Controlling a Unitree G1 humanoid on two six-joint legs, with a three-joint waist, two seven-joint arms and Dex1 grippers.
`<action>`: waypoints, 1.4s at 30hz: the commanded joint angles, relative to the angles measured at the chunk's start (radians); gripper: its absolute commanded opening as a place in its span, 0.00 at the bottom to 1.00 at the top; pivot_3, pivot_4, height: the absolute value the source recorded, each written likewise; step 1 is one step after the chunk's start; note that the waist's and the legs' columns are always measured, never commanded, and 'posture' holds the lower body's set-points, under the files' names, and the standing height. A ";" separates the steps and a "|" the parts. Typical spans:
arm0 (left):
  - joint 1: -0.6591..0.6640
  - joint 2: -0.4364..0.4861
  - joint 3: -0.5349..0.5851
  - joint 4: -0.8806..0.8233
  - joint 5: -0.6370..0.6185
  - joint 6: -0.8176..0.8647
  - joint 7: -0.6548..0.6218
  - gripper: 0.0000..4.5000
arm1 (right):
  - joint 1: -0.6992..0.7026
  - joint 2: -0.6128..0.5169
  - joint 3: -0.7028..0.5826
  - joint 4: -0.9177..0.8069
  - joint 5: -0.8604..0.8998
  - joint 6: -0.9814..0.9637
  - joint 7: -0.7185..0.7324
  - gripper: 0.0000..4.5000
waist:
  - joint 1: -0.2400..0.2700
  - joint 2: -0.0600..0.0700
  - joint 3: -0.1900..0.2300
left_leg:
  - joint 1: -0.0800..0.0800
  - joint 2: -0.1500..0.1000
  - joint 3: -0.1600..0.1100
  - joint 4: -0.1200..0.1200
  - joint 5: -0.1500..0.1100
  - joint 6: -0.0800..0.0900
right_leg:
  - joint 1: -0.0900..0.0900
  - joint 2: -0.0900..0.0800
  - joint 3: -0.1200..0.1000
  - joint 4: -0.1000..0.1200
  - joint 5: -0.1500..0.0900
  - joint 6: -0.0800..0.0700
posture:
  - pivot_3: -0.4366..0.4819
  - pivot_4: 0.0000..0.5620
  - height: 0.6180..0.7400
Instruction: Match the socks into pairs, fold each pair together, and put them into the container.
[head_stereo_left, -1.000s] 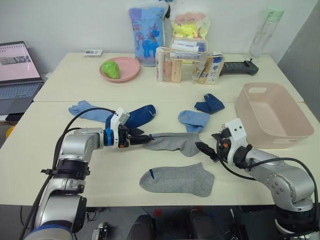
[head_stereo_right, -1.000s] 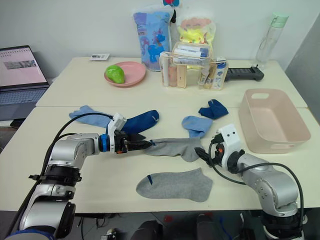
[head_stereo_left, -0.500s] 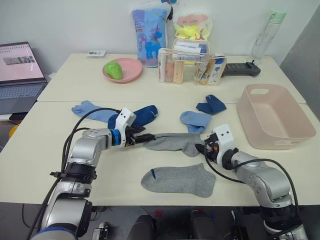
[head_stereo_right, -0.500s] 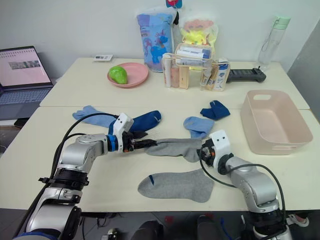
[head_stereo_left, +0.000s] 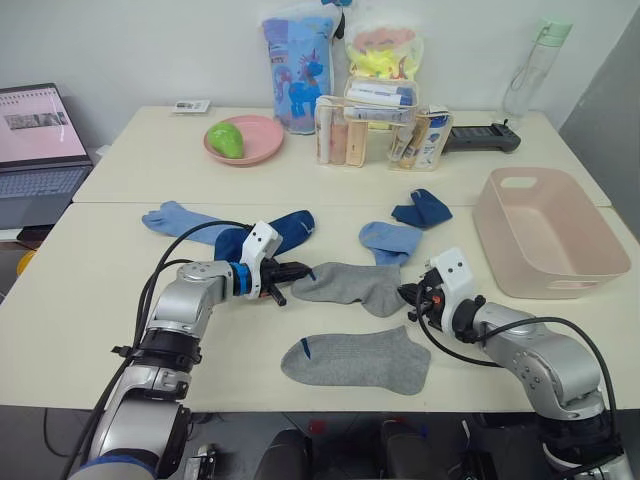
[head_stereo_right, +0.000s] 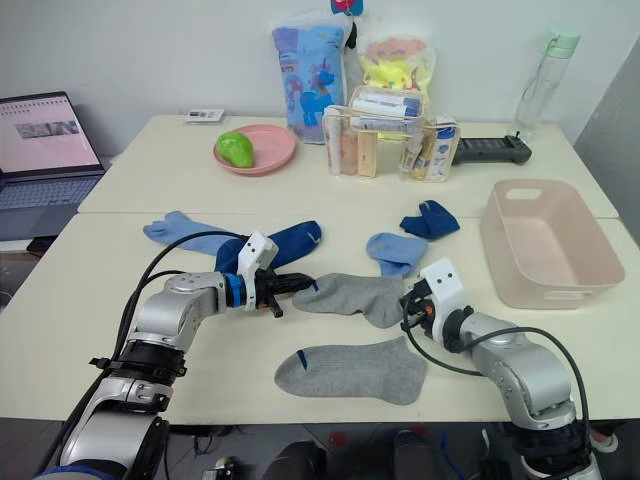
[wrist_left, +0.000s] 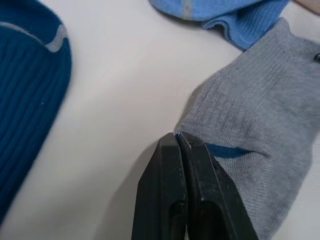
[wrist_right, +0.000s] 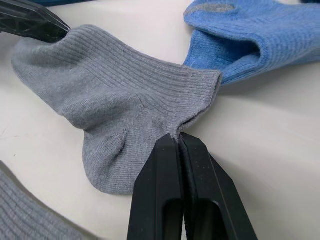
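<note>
Both ends of one grey sock (head_stereo_left: 345, 285) pinched, flat on the tabletop (head_stereo_left: 90, 300): left gripper (wrist_left: 179, 137) closed tight on the toe end, right gripper (wrist_right: 176, 136) closed tight on the cuff end, jaws pressed together on cloth with no gap. A second ago lying flat between the two open grippers; now both just closed on its ends. Looks like the start of lining it up with its mate.

Second grey sock (head_stereo_left: 355, 361) lying flat just in front, nearer the robot, apart from the held one. Good match waiting there. No pair made yet, nothing folded.

Light blue sock (head_stereo_left: 388, 240) just beside the held sock's cuff, close to the right gripper. Other light blue sock (head_stereo_left: 175, 218) far over on the left. Navy sock (head_stereo_left: 285, 230) right behind the left gripper, nearly touching it; other navy sock (head_stereo_left: 420, 209) further back. Container (head_stereo_left: 545, 235) off to the right, with no socks inside.

Easy to snag the near light blue or navy sock by mistake. Pink plate (head_stereo_left: 240, 140), bottle (head_stereo_left: 527, 60) and laptop (head_stereo_left: 38, 140) far back, out of the way.
</note>
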 joint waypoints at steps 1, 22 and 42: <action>-0.005 0.024 0.059 -0.045 -0.042 0.019 0.010 0.01 | 0.009 -0.027 -0.030 -0.044 0.014 -0.002 0.014 0.00 | 0.000 0.000 0.000 | 0.000 0.000 0.000 0.000 0.000 0.000 | 0.000 0.000 0.000 0.000 0.000 0.000 | 0.48 0.27 0.69; 0.069 -0.040 -0.042 -0.101 0.004 0.114 0.139 0.85 | 0.040 -0.131 -0.013 -0.040 -0.005 -0.023 0.076 0.00 | 0.008 0.000 -0.001 | 0.000 0.000 0.001 0.000 0.000 0.000 | 0.001 0.000 0.000 0.000 0.000 0.000 | 0.48 0.27 0.69; 0.170 -0.066 0.068 -0.355 -0.112 0.166 0.195 0.01 | 0.038 -0.097 -0.058 -0.092 0.030 -0.072 0.079 0.00 | 0.007 0.002 -0.007 | 0.000 0.000 0.001 0.000 0.000 0.000 | 0.001 0.000 0.001 -0.001 0.000 0.000 | 0.48 0.27 0.69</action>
